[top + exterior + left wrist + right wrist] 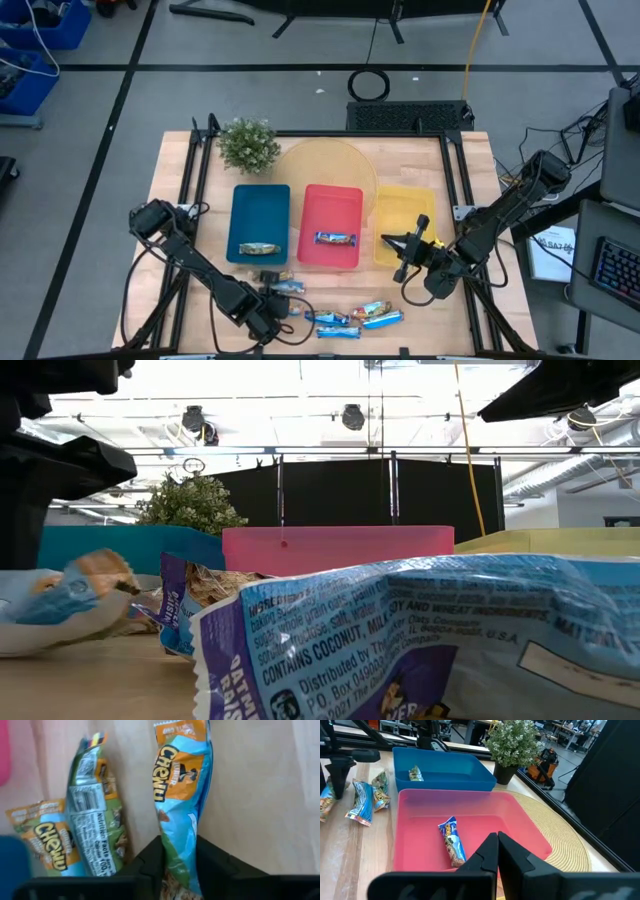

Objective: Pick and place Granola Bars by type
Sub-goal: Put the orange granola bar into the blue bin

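One granola bar point(259, 248) lies in the blue tray point(260, 205) and another point(335, 238) in the red tray point(332, 205). Several more lie loose on the table near its front edge point(365, 316). My left gripper point(275, 318) is down among them at the front left, shut on an orange-and-blue bar point(177, 795). Two other bars point(95, 805) lie flat beside that one. My right gripper point(395, 245) hangs shut and empty over the left side of the yellow tray. My left gripper pinches the orange-and-blue bar near one end point(176, 851) between its two fingers point(150, 865), one on each long side. The fingers come steeply from above and lie across the bar. The rest of the bar stretches away from the fingers along the tabletop.
The yellow tray point(403, 225) stands right of the red one. A potted plant point(248, 145) and a round woven mat point(325, 165) sit at the back. In the low view a bar's wrapper point(420, 630) fills the foreground.
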You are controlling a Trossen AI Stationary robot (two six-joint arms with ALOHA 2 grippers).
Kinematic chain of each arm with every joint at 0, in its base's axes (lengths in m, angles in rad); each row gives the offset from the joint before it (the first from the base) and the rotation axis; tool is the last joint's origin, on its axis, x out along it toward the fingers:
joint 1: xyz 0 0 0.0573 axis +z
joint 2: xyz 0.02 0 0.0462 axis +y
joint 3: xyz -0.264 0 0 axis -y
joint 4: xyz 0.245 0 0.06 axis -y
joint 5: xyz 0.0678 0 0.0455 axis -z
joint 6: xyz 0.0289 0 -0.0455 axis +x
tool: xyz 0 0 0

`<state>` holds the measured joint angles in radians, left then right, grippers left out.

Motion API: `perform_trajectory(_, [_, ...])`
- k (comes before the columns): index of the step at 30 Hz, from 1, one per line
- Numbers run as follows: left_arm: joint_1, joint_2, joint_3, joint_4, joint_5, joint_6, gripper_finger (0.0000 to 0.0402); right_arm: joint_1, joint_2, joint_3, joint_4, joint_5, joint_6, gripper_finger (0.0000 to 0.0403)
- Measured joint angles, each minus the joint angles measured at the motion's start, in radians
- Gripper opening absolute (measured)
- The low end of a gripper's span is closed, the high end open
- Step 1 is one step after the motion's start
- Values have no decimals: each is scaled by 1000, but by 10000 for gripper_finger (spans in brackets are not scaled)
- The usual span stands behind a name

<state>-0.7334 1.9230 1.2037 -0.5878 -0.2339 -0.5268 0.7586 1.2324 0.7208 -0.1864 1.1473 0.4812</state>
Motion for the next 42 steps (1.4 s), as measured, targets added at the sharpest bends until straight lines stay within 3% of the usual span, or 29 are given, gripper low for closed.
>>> perform_trajectory(6, [-7,-14,0,20,7,58,45,0,0,0,0,0,0,0])
perform_trajectory(13, [-32,-123,0,-6,-25,65,47,0,0,0,0,0,0,0])
perform_trajectory(18, [-64,-276,0,-111,-172,69,49,0,0,0,0,0,0,0])
perform_trajectory(23, [-76,-447,-3,-388,-448,-6,50,0,0,0,-1,0,0,0])
perform_trajectory(25, [-49,-501,-25,-487,-506,-67,50,0,0,0,-1,0,0,0])
perform_trajectory(30, [67,-581,-176,-482,-431,-116,36,0,0,0,-1,0,0,0])
perform_trajectory(37, [172,-580,-448,-173,-251,-46,31,0,0,0,-1,0,0,0])
perform_trajectory(42, [210,-580,-514,-64,-200,-4,34,0,0,0,-1,0,0,0])
